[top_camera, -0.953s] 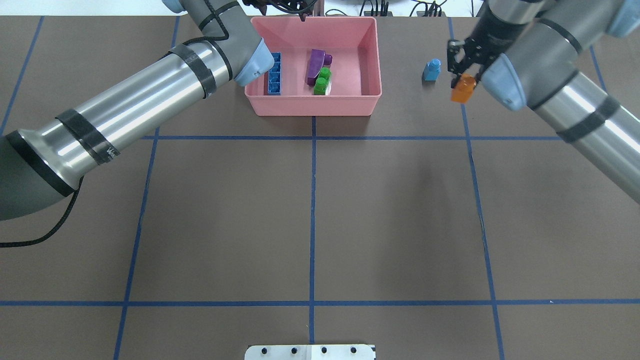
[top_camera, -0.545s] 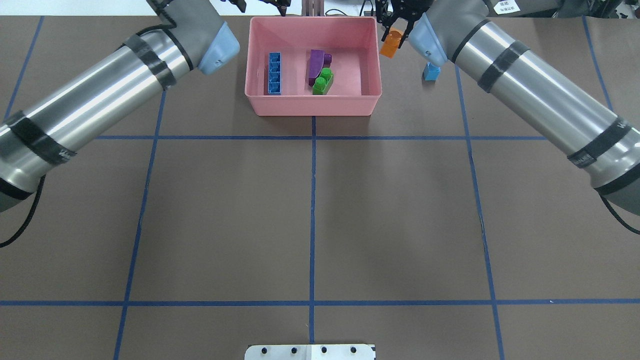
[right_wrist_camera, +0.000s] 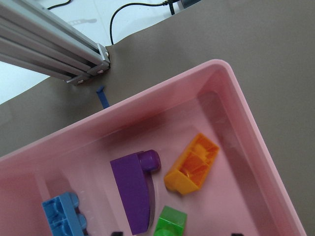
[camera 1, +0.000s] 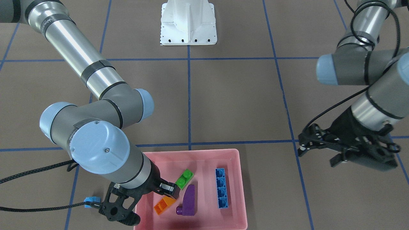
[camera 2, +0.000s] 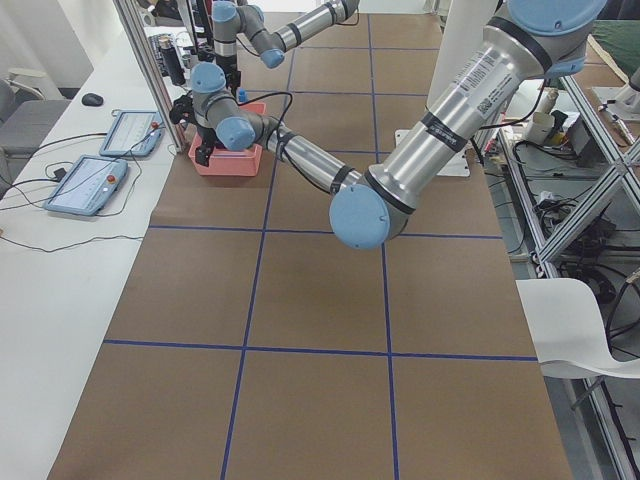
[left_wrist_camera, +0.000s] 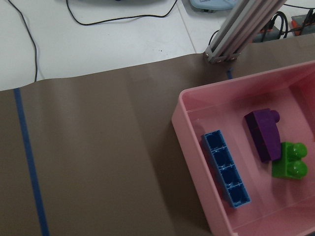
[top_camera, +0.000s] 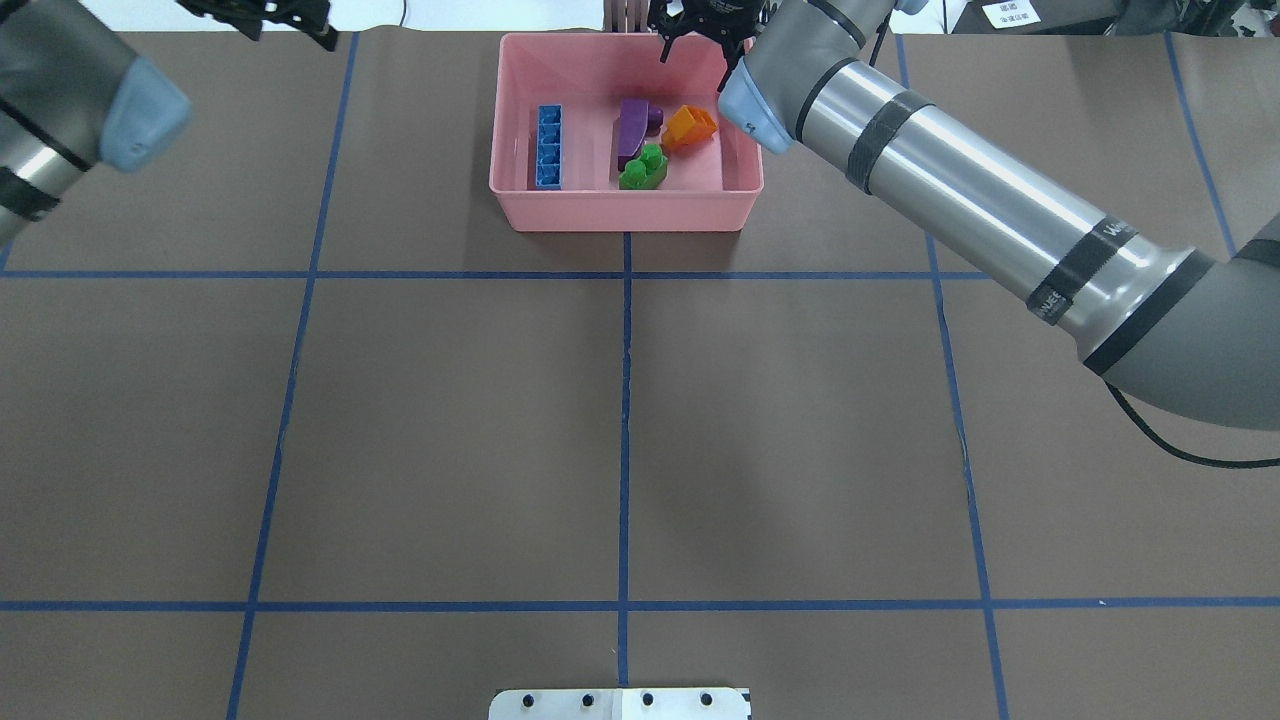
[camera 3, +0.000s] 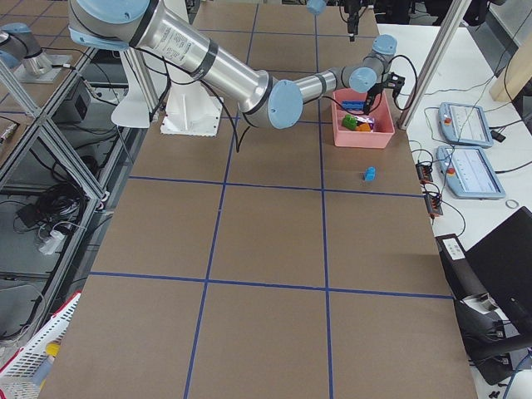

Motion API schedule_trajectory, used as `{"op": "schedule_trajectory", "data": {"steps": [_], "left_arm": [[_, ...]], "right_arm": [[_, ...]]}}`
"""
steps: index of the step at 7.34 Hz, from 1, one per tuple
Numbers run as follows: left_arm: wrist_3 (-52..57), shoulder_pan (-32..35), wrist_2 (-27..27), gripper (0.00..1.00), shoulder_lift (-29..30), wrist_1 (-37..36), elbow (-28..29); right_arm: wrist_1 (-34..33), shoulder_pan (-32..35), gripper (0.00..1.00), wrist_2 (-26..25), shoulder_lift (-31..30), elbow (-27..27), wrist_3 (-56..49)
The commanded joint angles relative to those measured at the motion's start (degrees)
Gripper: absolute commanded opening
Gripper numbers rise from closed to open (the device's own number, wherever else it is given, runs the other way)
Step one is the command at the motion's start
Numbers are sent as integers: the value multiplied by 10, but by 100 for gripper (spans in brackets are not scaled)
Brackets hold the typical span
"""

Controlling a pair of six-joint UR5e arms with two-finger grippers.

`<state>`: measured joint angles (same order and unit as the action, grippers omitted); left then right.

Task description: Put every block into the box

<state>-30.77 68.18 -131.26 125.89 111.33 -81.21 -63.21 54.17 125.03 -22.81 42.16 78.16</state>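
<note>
The right arm (top_camera: pixel 960 190) and left arm (camera 1: pixel 377 99) are brushed-silver tubes with grey joint housings, pale-blue round caps and black tape bands, one with white lettering. A black braided cable (camera 1: pixel 38 209) runs to the right arm; the right gripper (top_camera: pixel 697 50) and left gripper (camera 1: pixel 317 156) are black openwork. The white base (camera 1: pixel 188 22) shows a row of small dark screw holes.

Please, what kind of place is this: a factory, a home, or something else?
Most likely a robotics lab or test cell: the table is taped into a blue grid, teach pendants lie on a white side bench, and aluminium framing stands around it.
</note>
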Motion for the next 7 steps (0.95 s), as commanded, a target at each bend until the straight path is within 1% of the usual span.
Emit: {"op": "schedule_trajectory", "data": {"steps": [1,2,3,4,5,7], "left_arm": [[165,80,-20,100,-59,-63,-18],[218,92,-13,100,-60,-111,-19],[229,93,3,100,-76,-115,-19],[229,91,8,100,-80,-114,-19],[229,91,7,100,-79,-114,-19],[229,90,7,100,-79,-115,-19]], "right_arm": [[2,35,100,2,-14,-3,-19],[2,38,100,-7,-48,-3,-74],[0,56,100,-8,-74,-3,-145],[-1,68,100,-8,-93,-4,-184],[3,66,100,-18,-113,-5,-198],[18,28,100,-73,-125,-5,-197]]}}
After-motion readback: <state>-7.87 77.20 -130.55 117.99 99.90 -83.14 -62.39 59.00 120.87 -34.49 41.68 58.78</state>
